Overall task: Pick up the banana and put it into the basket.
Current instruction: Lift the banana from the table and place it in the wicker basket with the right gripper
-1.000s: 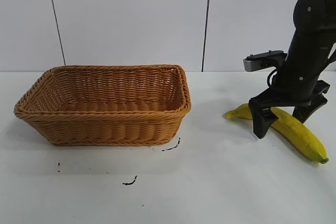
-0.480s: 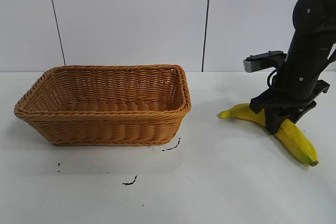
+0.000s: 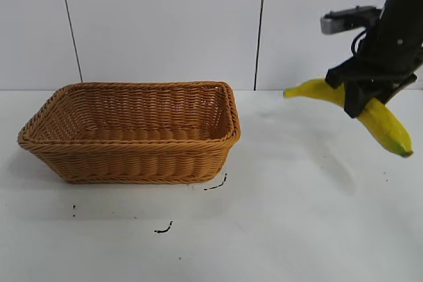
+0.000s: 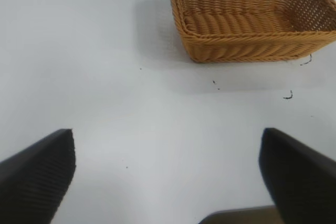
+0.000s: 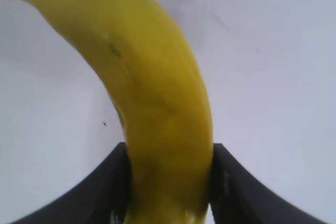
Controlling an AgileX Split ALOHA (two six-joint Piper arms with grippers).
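— Currently: status of right gripper (image 3: pixel 362 102)?
— Raised well above the table (image 3: pixel 284 216), at the right side of the exterior view. Pointing steeply downward. Fingers (image 5: pixel 105 182) clamped on the banana (image 3: pixel 357 107) near its middle, one on each flank, as seen in the right wrist view.

— Banana position and attitude?
— Airborne, clear of the table. Tilted: one end pointing toward the basket (image 3: pixel 132 130), the other end hanging lower at the far right. Well apart from the basket, to its right.

— Left gripper (image 4: pixel 168 182)?
— Not visible in the exterior view. Parked high over bare table per left wrist view, aimed toward the basket at a distance. Fingers (image 4: pixel 37 177) spread wide, holding nothing.

— Basket condition?
— Resting flat on the table at left of centre, upright, opening upward. Interior visible in both exterior and left wrist views: woven floor and walls only.

— Other surface details?
— Small dark marks (image 3: pixel 164 229) on the table in front of the basket, near its right front corner.
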